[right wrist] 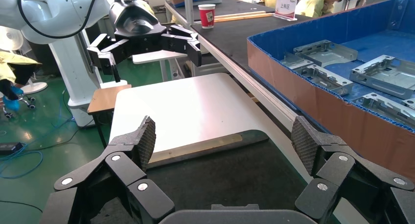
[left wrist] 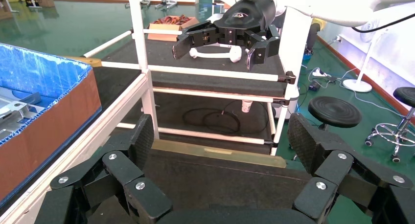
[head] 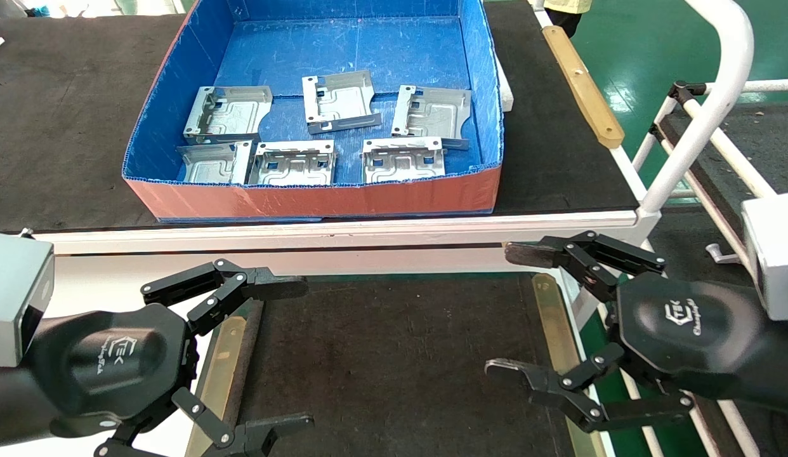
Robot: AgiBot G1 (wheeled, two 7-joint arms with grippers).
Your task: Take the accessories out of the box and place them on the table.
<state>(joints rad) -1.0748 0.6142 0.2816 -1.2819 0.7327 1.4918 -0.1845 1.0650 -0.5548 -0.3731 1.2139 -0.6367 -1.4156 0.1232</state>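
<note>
- Six plates lie flat on the floor of the box (head: 178,82), in 2 rows of 3, all apart from the grippers.
- Back row: plate 1 (head: 228,113) at left, plate 2 (head: 340,100) in mid, plate 3 (head: 432,115) at right.
- Front row: plate 4 (head: 211,162), plate 5 (head: 294,163), plate 6 (head: 403,158); their near edges are cut off by the box's orange front wall. Plates 4 & 5 sit just beside each other; can't tell if they touch.
- Box sits on the bench (head: 64,127), its back edge cut off at the top of the head view. Right wrist view shows only the box's near corner and a few plates; left wrist view shows one corner w/ bits of metal inside.
- Table (head: 394,355) is in front of and below the bench, nothing on its dark mat; a brass strip (head: 552,330) runs along its right side.
- Left gripper (head: 292,355) hangs over the table's left edge, jaws spread wide, holding nothing, touching nothing. Lower finger partly cut off at the frame's bottom.
- Right gripper (head: 511,311) hangs over the table's right edge near the strip, jaws also wide open, empty.
- Each wrist view shows its own 2 pads far apart w/ the other gripper farther off, open too.
</note>
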